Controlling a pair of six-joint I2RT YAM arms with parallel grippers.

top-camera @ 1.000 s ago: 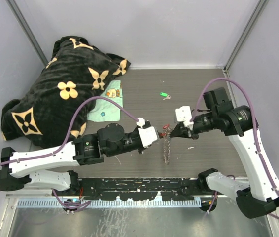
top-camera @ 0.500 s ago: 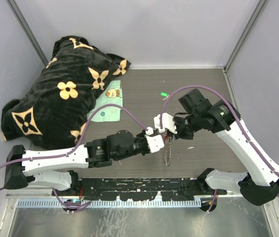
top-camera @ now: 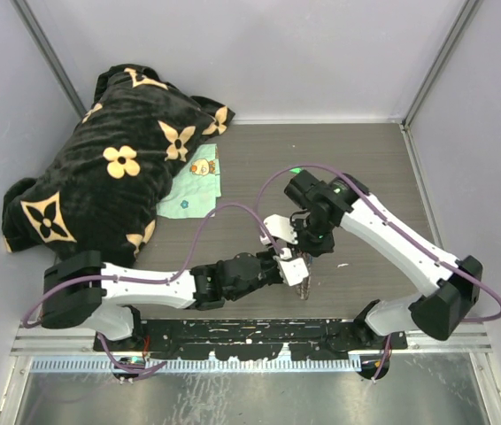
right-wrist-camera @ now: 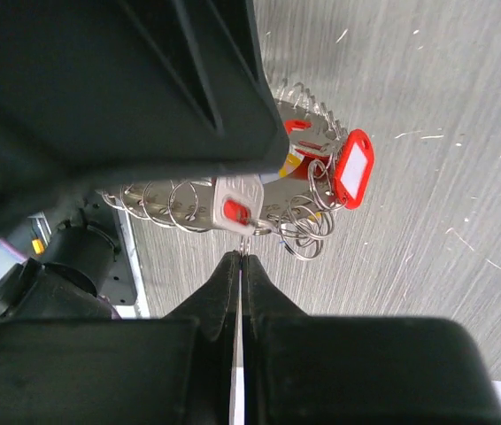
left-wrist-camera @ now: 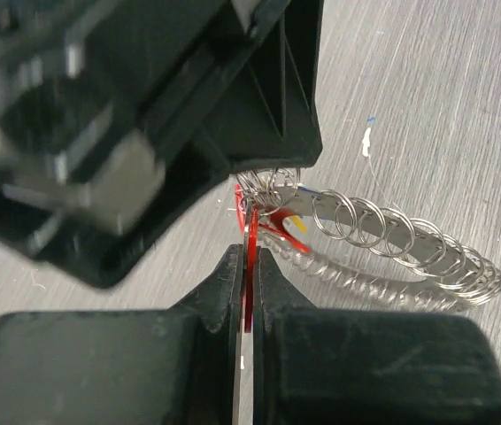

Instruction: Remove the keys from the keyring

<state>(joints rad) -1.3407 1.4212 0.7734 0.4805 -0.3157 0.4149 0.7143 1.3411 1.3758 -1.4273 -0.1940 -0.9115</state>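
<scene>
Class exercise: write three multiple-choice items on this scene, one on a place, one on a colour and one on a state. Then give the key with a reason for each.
1. Where on the table does the black flowered blanket lie?
A. far left corner
B. near right corner
C. between the two arms

2. What colour is the tag pinched in the left jaws?
A. blue
B. red
C. white

3. How do the right jaws stand?
A. wide open
B. shut
C. out of view

Key:
1 A, the top view shows it heaped at the far left.
2 B, a thin red edge shows between the jaws in the left wrist view.
3 B, the right wrist view shows no gap between them.
</scene>
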